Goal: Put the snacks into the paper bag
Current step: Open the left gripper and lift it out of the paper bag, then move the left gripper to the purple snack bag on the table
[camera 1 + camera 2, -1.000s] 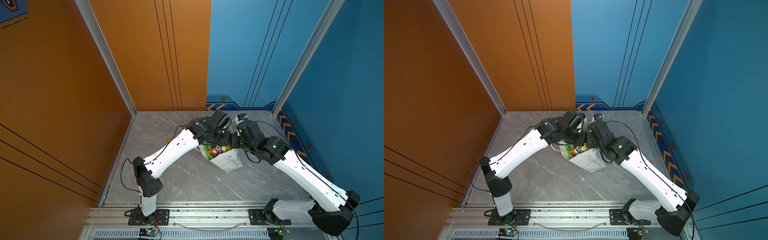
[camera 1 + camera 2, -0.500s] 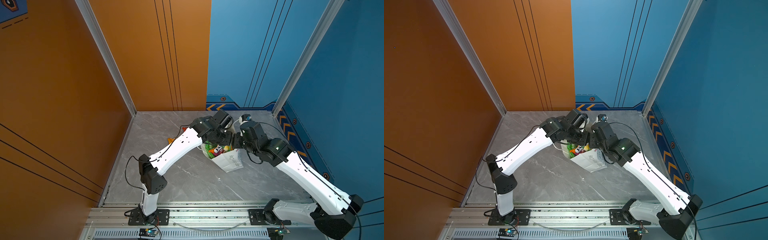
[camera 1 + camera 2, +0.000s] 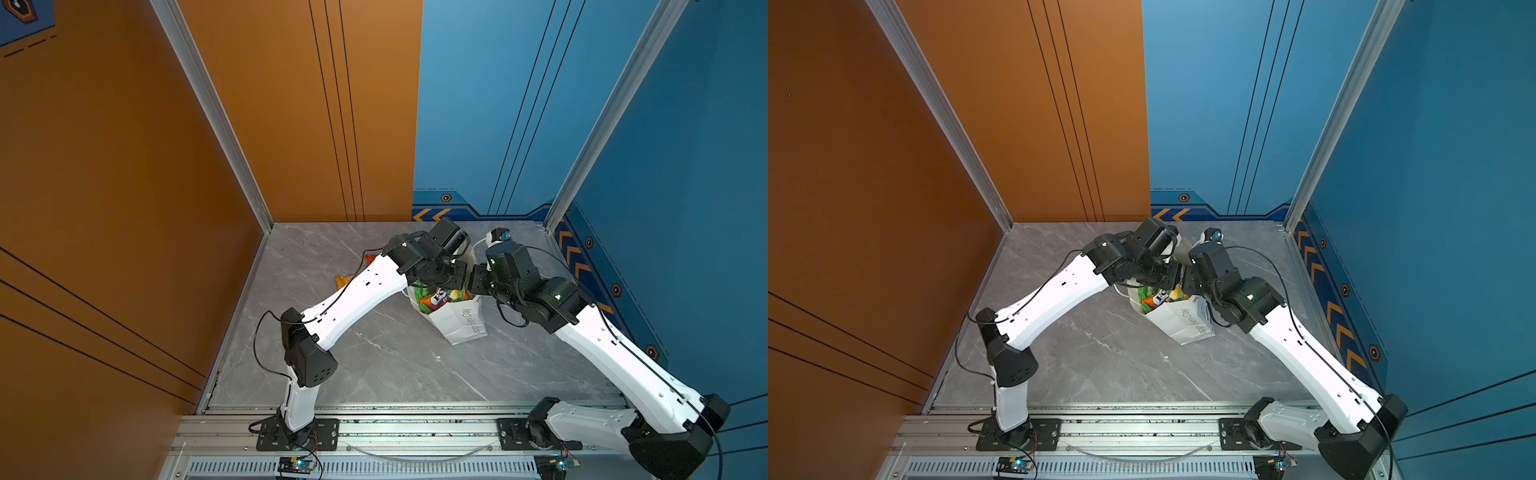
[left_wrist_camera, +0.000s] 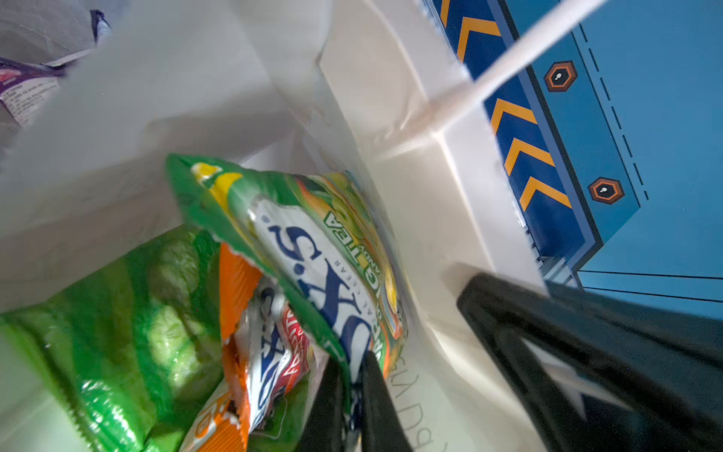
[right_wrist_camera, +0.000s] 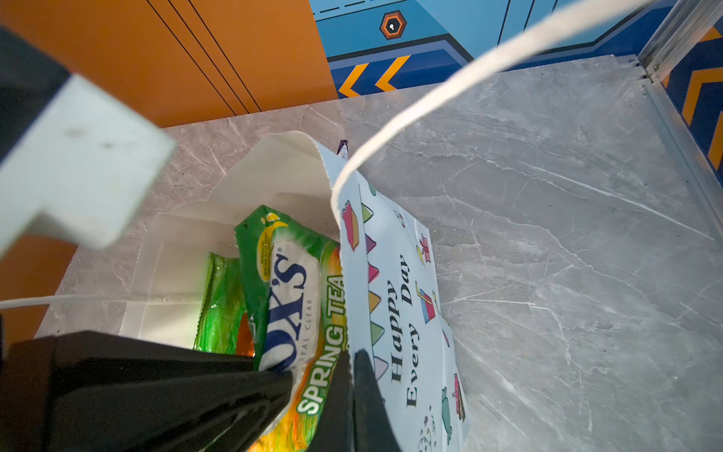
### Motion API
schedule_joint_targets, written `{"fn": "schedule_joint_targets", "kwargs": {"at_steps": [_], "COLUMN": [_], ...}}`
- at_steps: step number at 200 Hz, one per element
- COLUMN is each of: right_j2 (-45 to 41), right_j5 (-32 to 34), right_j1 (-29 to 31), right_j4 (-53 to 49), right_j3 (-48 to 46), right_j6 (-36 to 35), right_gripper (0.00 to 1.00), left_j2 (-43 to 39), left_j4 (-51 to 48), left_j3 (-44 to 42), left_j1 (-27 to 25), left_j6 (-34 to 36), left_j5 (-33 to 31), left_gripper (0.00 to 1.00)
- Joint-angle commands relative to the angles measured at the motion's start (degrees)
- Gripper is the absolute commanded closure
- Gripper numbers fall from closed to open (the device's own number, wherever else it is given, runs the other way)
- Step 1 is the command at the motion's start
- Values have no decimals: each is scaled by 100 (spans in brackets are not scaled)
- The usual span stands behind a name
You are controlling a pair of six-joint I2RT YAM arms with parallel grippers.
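Top views: a grey marble table (image 3: pixel 374 365), with orange walls toward 9 o'clock and blue toward 3. The left arm (image 3: pixel 357 299) and right arm (image 3: pixel 615 353) meet over the white paper bag (image 3: pixel 459 328). It stands beyond table centre, toward 1 o'clock, mouth open upward. Its "Happy Every Day" side faces 5 o'clock.

Contents, left wrist view:
- A large green packet (image 4: pixel 117 321) fills the side of the bag away from the printed wall.
- A green FOX'S candy bag (image 4: pixel 313 250) marked "Spring Tea" lies against the inside of the printed wall, its upper end near the rim.
- An orange FOX'S bag (image 4: pixel 234 281) is wedged between those two.

Left gripper (image 4: pixel 352 364): fingers nearly together, pinching the edge of the green FOX'S candy bag inside the mouth.

Right gripper (image 5: pixel 352 358): fingers clamped on the printed wall at the rim, one inside and one outside.

Outside the bag:
- A purple packet (image 4: pixel 23 84) lies on the table just beyond the far wall.
- In a top view, a small orange packet (image 3: pixel 342 282) and a small red-orange packet (image 3: pixel 369 258) lie near 9 to 10 o'clock of the bag, partly hidden behind the left arm.

A white cord handle (image 5: pixel 469 74) arcs up from the printed wall.
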Motion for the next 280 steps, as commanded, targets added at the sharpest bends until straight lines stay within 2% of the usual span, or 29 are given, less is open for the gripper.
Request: {"fn": "schedule_joint_targets", "kwargs": {"at_steps": [1, 34, 56, 74, 94, 124, 159, 191, 240, 280], "right_j2": [-277, -390, -432, -505, -604, -690, -736, -763, -833, -857], "right_j5": [43, -81, -135, -134, -157, -246, -333, -375, -410, -600], "right_j1": [-66, -312, -447, -526, -652, -882, -1050, -1139, -1347, -1639], "right_j4": [416, 407, 342, 310, 294, 190, 69, 21, -109, -199], "right_j3": [-38, -176, -176, -235, -338, -397, -389, -454, -416, -454], "right_j6": [95, 52, 3, -24, -59, -111, -186, -186, -230, -265], "right_gripper": [100, 100, 100, 100, 100, 100, 100, 100, 100, 100], "left_j2": [111, -204, -661, -1184, -1849, -3009, -4404, -5447, -6359, -6695], "left_j4": [-9, 11, 296, 793, 1379, 2278, 2814, 2903, 2583, 2674], "left_j3": [223, 125, -196, -762, -1520, -2810, -4187, -5218, -6449, -7555], "left_j1": [-47, -90, -160, -195, -200, -163, 248, 1066, 2221, 2871], "left_j6": [9, 28, 129, 189, 252, 381, 379, 184, -10, -251], "left_j5": [-39, -344, -569, -635, -701, -1061, -1425, -1424, -1195, -608], "left_gripper": [80, 56, 46, 38, 34, 23, 21, 20, 19, 19]}}
